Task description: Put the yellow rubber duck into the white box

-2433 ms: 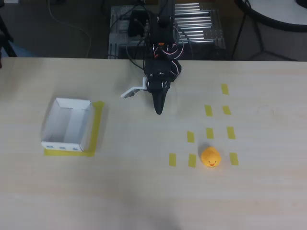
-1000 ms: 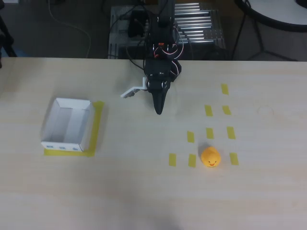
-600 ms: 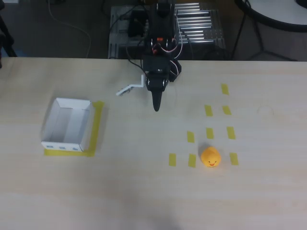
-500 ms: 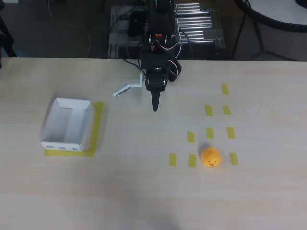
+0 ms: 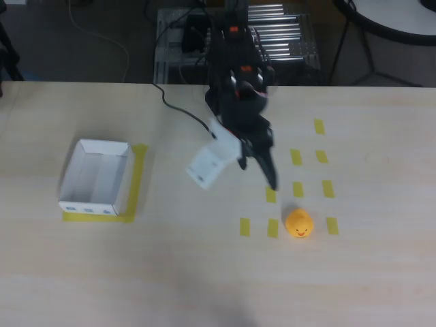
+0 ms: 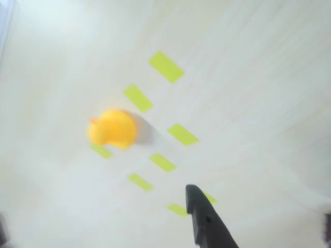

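Since earlier frames, arm swung toward picture right in overhead view; gripper (image 5: pixel 238 170) now higher over table (image 5: pixel 204 272), black finger tip above and short of yellow rubber duck (image 5: pixel 299 223). Pincer spread wide, white plate flared out left, nothing held. Duck sits upright among yellow tape marks (image 5: pixel 298 189), well apart from white box (image 5: pixel 95 178) at left, box empty. Wrist view: duck (image 6: pixel 113 129) ahead, off-centre from black finger (image 6: pixel 207 222). Risks: round duck nudged by leading finger, rolling off marks; closing off-centre squeezes it out sideways.
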### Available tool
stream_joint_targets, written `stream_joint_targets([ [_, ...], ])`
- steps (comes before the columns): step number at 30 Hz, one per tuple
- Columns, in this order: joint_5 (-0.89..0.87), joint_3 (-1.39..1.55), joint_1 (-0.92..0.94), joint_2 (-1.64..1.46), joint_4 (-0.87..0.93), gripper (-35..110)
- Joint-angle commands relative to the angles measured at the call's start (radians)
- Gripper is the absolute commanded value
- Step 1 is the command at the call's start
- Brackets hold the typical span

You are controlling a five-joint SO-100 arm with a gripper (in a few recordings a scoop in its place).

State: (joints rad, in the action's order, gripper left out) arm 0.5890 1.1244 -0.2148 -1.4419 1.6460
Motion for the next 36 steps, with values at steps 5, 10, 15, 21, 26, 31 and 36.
stream_joint_targets([
  [5, 0.055, -0.354, -0.149, 0.342, 0.067, 61],
  [10, 0.02, -0.515, -0.209, 0.514, 0.072, 60],
  [15, -0.021, -0.657, -0.241, 0.675, 0.074, 57],
  [21, -0.026, -0.776, -0.238, 0.793, 0.074, 56],
  [26, -0.029, -0.857, -0.222, 0.859, 0.074, 55],
  [31, -0.028, -0.897, -0.221, 0.882, 0.074, 46],
  [36, -0.029, -0.963, -0.23, 0.937, 0.074, 8],
])
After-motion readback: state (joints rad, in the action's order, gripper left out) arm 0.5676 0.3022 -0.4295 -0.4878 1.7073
